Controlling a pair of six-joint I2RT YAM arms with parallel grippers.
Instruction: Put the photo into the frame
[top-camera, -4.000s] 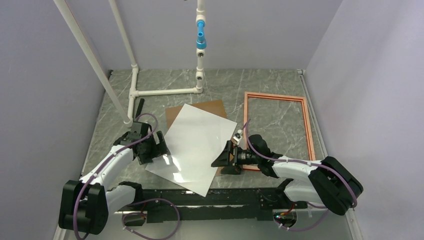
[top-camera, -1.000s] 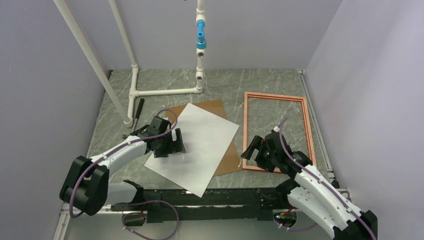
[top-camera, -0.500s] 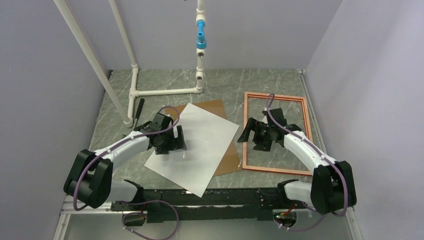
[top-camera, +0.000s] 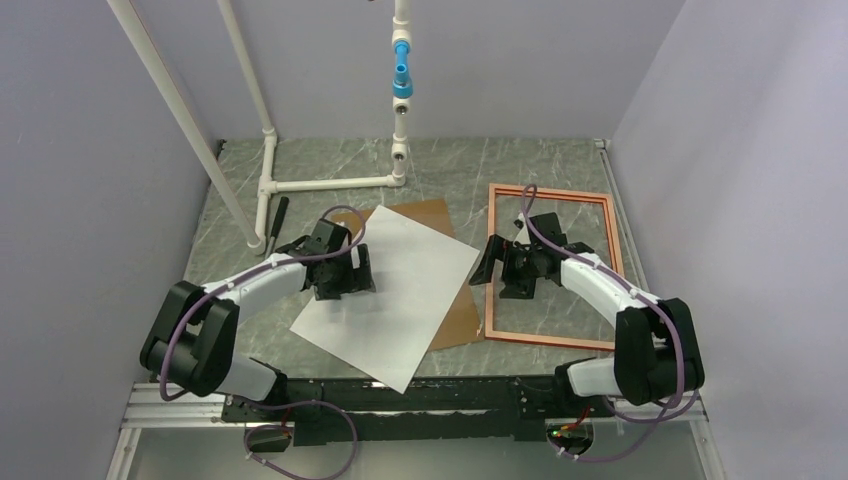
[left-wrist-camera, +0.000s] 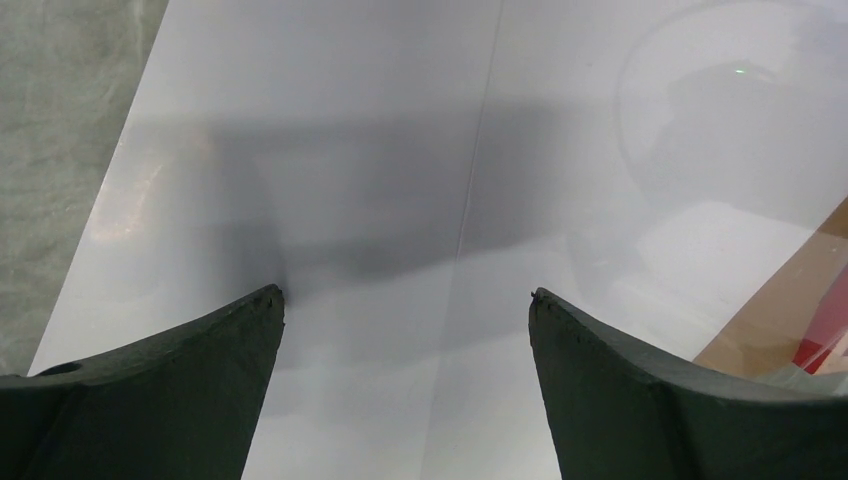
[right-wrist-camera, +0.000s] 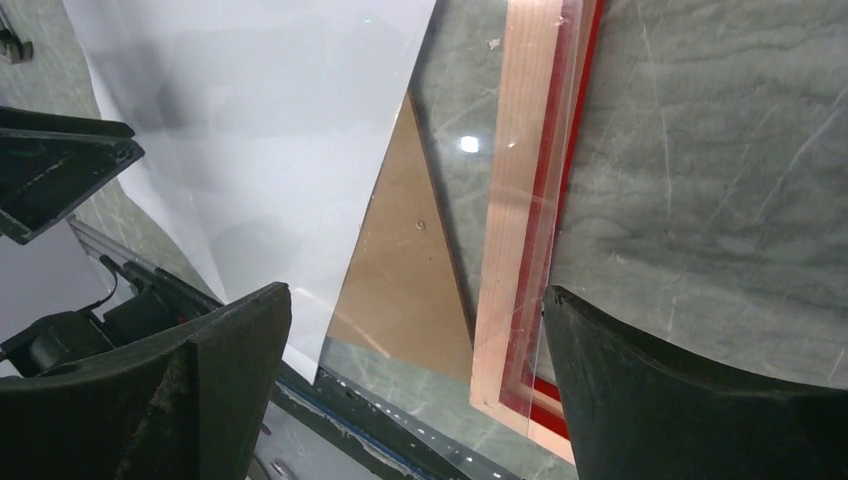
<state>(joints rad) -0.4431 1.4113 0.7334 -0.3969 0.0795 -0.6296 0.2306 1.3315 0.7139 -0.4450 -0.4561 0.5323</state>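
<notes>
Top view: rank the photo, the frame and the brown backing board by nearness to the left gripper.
1. The photo, directly under the left gripper.
2. The brown backing board, under the photo, poking out rightward.
3. The frame, farthest right.

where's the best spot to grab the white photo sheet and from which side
Grip the photo by its near corner, coming in low from the near edge of the table. It lies flat, so a top pinch finds no lip, but that corner seems to jut past the edge, leaving room for a finger beneath. The open left gripper hovers over its left part.
</notes>
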